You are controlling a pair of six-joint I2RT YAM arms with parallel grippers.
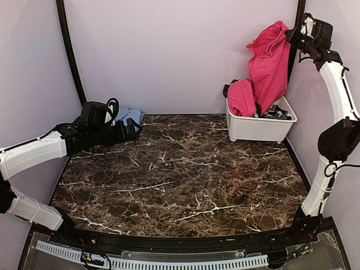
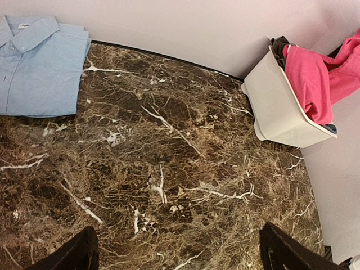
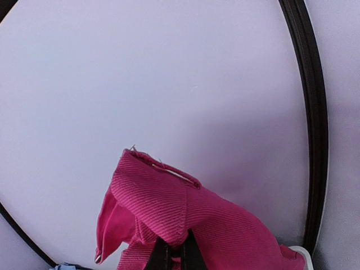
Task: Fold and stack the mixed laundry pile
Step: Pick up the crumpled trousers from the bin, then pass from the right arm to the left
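Observation:
High at the back right, my right gripper is shut on the magenta-pink cloth, which hangs from it down into the white tub. In the right wrist view the black fingertips pinch a fold of the pink cloth. More of the mixed laundry pile, dark and checked pieces, lies in the tub. A folded light-blue shirt lies flat at the table's back left. My left gripper hovers open just right of the light-blue shirt, its fingertips wide apart over bare marble.
The white tub stands in the back right corner against the wall. Brown marble tabletop spreads between the arms. A black frame post runs up the right wall beside the right arm.

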